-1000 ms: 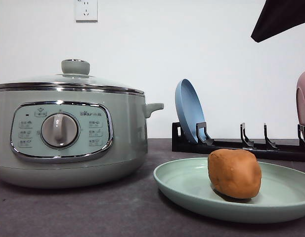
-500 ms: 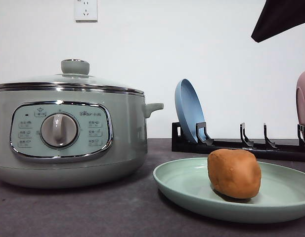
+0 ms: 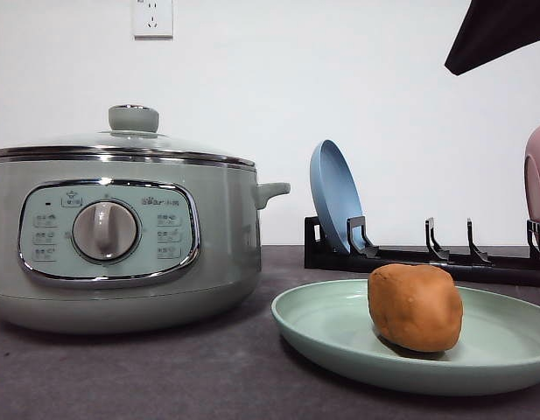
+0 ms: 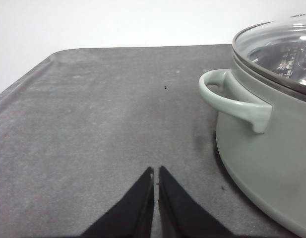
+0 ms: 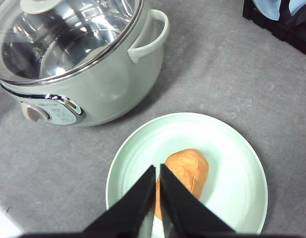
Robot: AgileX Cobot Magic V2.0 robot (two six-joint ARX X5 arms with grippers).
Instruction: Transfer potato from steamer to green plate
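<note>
The potato [image 3: 415,307] lies on the green plate [image 3: 326,325], which sits on the grey surface [image 3: 164,376] just beside the steamer [image 3: 121,236], whose glass lid [image 3: 134,131] is on. The right gripper [image 5: 157,171] hangs above the plate, clenched and holding nothing. The left gripper [image 4: 155,173] is also closed and empty, over bare surface near the steamer's side handle [image 4: 232,99].

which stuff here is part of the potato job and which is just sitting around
Job: potato, resting on the green plate; steamer, lid on.
Lying about: blue plate upright in the black rack; pink plate; wall socket.
</note>
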